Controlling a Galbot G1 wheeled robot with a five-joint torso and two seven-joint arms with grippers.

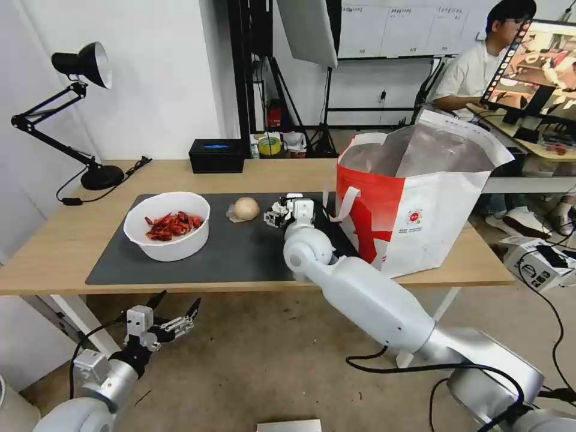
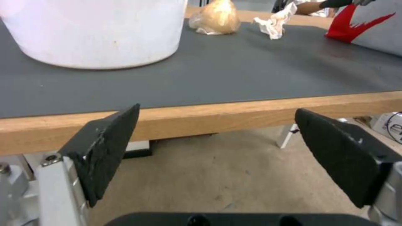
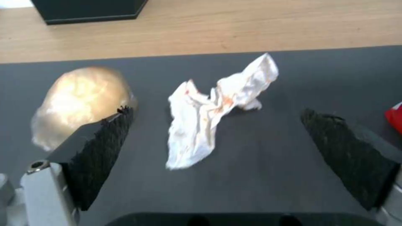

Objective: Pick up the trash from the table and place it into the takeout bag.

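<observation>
Take the dark grey mat [image 1: 240, 252] on the table [image 1: 54, 252] as your reference for every position. Nearest to you, the left tool [image 1: 174, 309] hangs below and in front of the mat's near edge, off the table, released with its pads spread wide; treat this arm as parked. The right tool [image 3: 218, 142] is poised over the mat between the bun and the takeout bag, also released, with its two pads [image 3: 105, 150] set well apart. The crumpled white tissue [image 3: 213, 113] lies on the mat directly ahead of that tool and between the lines of its pads. Note the tissue's long axis: it runs diagonally across the opening rather than square to it, so judge whether a straight closure will gather both ends. The round beige bun [image 1: 246, 208] sits on the mat just beside the tissue, on the side away from the bag, close to one pad. The white bowl of red shells [image 1: 168, 225] stands farther along the mat on that same side. The takeout bag [image 1: 420, 210] stands open-mouthed at the mat's opposite end, nearer the right arm.
</observation>
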